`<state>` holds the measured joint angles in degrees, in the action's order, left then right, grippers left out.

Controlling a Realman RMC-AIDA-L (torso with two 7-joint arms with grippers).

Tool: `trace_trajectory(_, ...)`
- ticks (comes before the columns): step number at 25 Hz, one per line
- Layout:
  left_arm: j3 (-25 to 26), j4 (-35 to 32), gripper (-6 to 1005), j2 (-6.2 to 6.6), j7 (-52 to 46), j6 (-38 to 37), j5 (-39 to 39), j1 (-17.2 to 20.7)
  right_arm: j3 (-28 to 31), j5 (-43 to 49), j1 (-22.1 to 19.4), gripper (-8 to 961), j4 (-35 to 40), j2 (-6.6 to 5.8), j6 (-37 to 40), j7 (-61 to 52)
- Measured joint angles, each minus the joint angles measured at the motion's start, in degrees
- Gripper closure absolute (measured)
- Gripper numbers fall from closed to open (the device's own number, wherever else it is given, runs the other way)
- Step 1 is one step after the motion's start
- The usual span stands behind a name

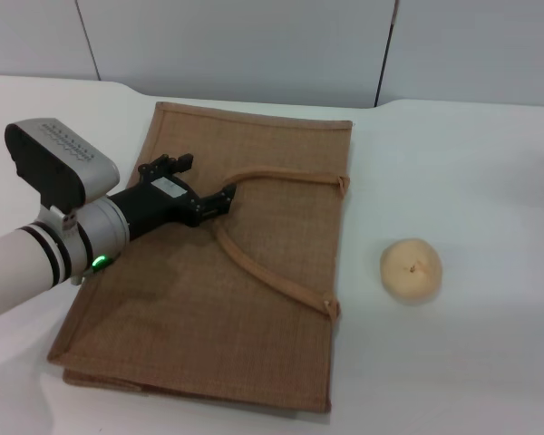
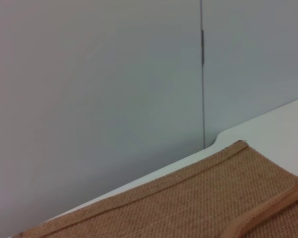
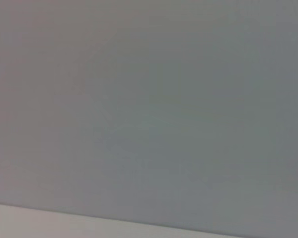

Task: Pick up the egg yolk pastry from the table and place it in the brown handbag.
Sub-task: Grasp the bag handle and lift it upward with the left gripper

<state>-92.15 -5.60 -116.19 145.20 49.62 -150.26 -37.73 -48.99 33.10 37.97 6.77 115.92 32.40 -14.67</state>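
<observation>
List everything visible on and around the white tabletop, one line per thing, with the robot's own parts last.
Tan-brown woven jute handbag: one, brown with lighter tan looped strap handles, lying flat on the table's left half.
Round pale-yellow egg yolk pastry: one, cream-yellow with a small dimple, on the table to the right of the bag, apart from it.
White smooth table: one, white, under everything.
Grey wall panels: several, pale grey, behind the table.
Left gripper: one, black on a white arm, over the bag near the upper strap handle, fingers spread and holding nothing.
Right gripper: not in view.
</observation>
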Motion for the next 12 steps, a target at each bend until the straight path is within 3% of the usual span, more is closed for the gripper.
trace_trajectory(12,-0.41,-0.03,123,-0.27,-0.96,-1.63,0.37,-0.72,0.29,-0.44,0.37,77,-0.34,0.00,0.03,-0.37)
